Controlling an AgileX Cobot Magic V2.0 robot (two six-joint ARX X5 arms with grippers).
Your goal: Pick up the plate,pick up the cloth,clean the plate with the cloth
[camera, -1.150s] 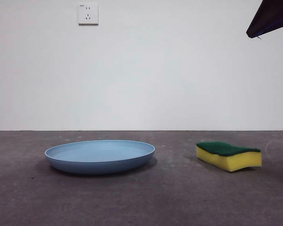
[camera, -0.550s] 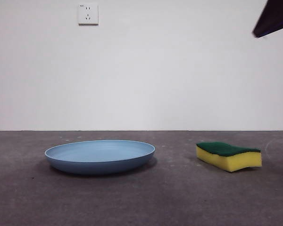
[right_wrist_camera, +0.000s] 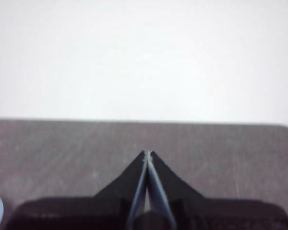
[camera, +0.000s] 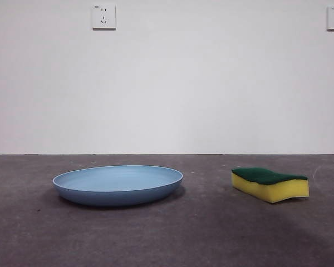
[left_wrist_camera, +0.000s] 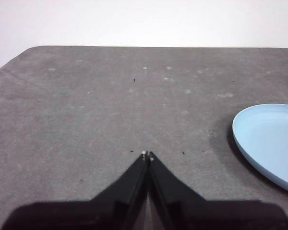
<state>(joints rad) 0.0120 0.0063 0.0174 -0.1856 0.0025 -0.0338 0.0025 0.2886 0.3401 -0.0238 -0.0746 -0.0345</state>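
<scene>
The wide, shallow light-blue plastic plate (camera: 118, 184) lay flat on the grey desk (camera: 200, 233), well apart from the yellow sponge with its green scouring face (camera: 270, 184), the cloth here. That low upturned rim could slip a pinch.

Left end effector (left_wrist_camera: 147, 154) and right end effector (right_wrist_camera: 147, 154) were both pressed together, empty. The right wrist view was blurred, the sponge unseen there.

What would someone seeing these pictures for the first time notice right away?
The wide, shallow light-blue plastic plate lies flat on the dark grey table, left of centre in the front view. The wavy-edged yellow sponge with a dark green scouring layer sits apart from it to the right, green face up. Neither arm shows in the front view; the left gripper and the right gripper are both shut and hold nothing.
</scene>
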